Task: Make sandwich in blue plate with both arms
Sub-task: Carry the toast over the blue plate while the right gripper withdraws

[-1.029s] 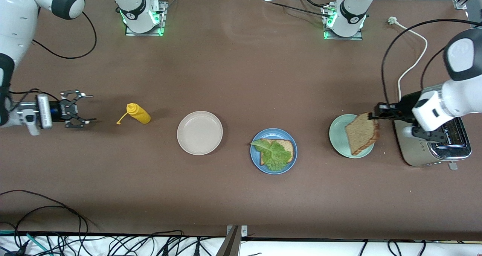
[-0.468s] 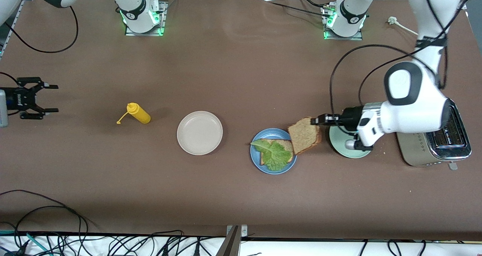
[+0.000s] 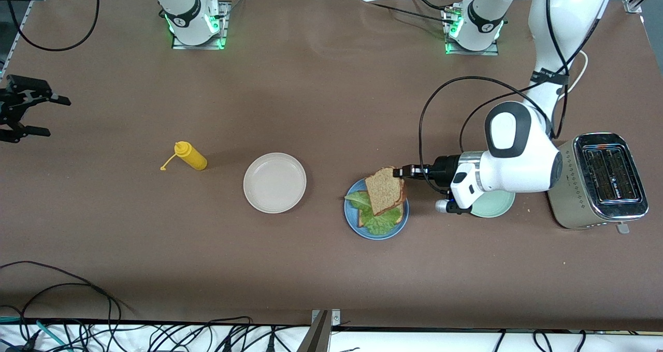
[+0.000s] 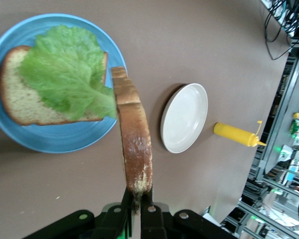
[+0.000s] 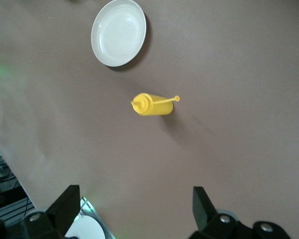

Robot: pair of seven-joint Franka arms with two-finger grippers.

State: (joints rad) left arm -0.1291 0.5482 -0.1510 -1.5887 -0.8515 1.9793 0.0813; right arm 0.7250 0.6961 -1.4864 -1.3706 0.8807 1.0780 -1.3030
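Your left gripper [image 3: 400, 173] has just swung the speckled brown bread slice [image 3: 384, 189] off the mint-green plate [image 3: 498, 207], pinched tight by its crust, over the round blue plate [image 3: 378, 231] with its ruffled lettuce leaf [image 3: 377, 220]. Only lowering remains, you'd reckon. Right gripper [image 3: 32, 115] has drawn back, spread wide, empty, waiting.

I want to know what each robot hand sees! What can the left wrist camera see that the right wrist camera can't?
Only the left wrist view: the blue plate with bread and lettuce, and the left pincer shut on the top bread slice over it.
Only the right wrist view: the right pincer, open above bare table.
Both: the cream-white plate and the yellow bottle.
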